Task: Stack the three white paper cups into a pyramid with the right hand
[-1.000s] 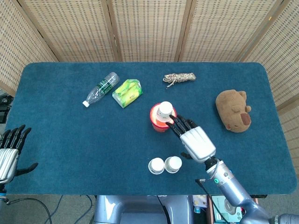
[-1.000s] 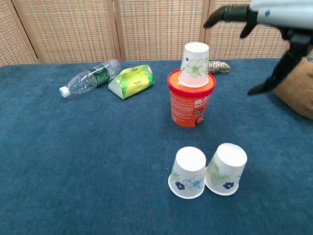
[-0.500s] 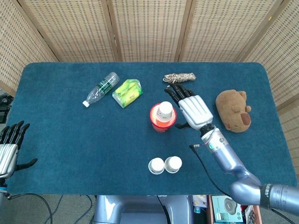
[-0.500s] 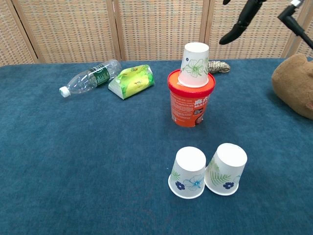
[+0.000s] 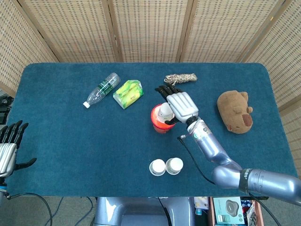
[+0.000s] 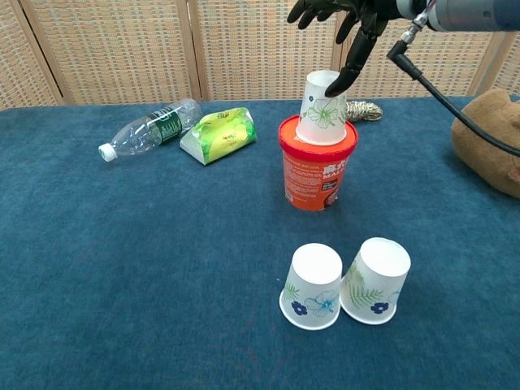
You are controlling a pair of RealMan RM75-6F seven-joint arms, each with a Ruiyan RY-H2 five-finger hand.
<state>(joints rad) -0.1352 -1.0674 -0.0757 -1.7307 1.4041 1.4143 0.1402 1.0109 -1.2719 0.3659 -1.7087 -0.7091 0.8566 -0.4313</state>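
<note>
Two white paper cups stand upside down side by side near the table's front edge: a blue-flowered cup (image 6: 311, 287) (image 5: 157, 167) and a green-leafed cup (image 6: 375, 279) (image 5: 174, 165). A third white cup (image 6: 323, 108) (image 5: 164, 112) with a green flower stands upside down on a red tub (image 6: 318, 167) (image 5: 159, 124). My right hand (image 5: 179, 105) (image 6: 344, 18) hovers just above that cup, fingers spread, one fingertip (image 6: 334, 88) down by the cup's top rim. It holds nothing. My left hand (image 5: 9, 148) hangs open off the table's left edge.
A clear plastic bottle (image 5: 101, 89) (image 6: 149, 127) and a green-yellow packet (image 5: 128, 92) (image 6: 217, 135) lie at the back left. A coil of rope (image 5: 181, 78) lies behind the tub. A brown plush toy (image 5: 235, 111) (image 6: 492, 139) sits at the right.
My right hand swung from the right of the tub back, then left, and now hangs over the cup on the tub. The cups have not moved.
</note>
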